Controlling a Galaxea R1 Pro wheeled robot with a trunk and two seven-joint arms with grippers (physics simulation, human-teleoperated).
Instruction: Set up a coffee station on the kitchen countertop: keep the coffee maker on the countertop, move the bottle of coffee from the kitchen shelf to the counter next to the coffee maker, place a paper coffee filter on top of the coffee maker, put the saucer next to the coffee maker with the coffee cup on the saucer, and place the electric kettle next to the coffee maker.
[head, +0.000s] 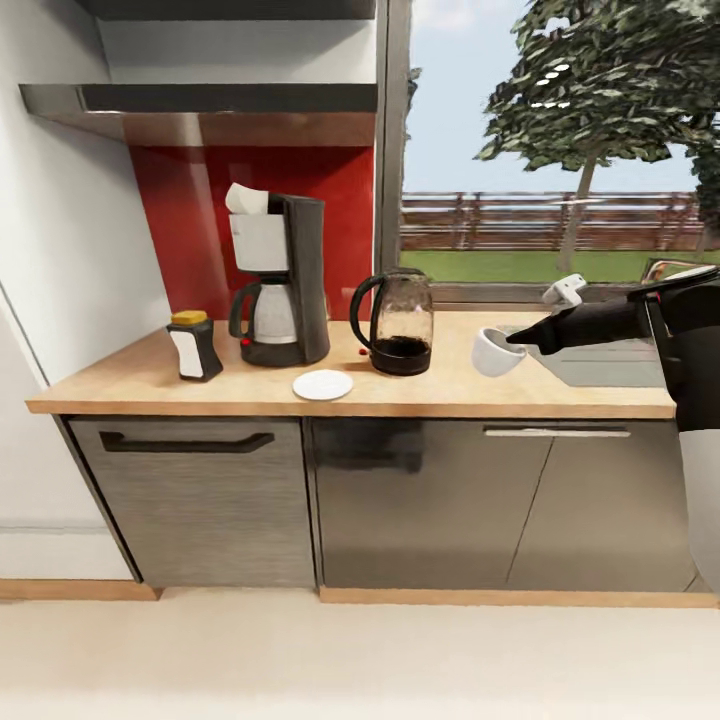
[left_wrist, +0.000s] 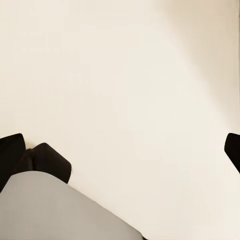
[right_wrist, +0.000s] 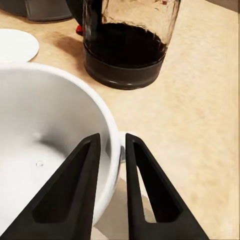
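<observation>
Right wrist view: right gripper (right_wrist: 111, 150) jaws pinched on the coffee cup (right_wrist: 45, 150) wall, one finger inside the bowl, one outside.
Cup position: held tilted above the countertop (head: 560, 395), just right of the electric kettle (head: 398, 322), apart from the saucer (head: 322, 385).
Left gripper (left_wrist: 125, 160): black fingertips at both frame edges, spread wide, nothing between them, pale floor behind.
Counts: one coffee maker (head: 280, 285), one paper coffee filter (head: 246, 199) on top of it, one bottle of coffee (head: 194, 345) left of it, one saucer in front, one kettle, one cup.
</observation>
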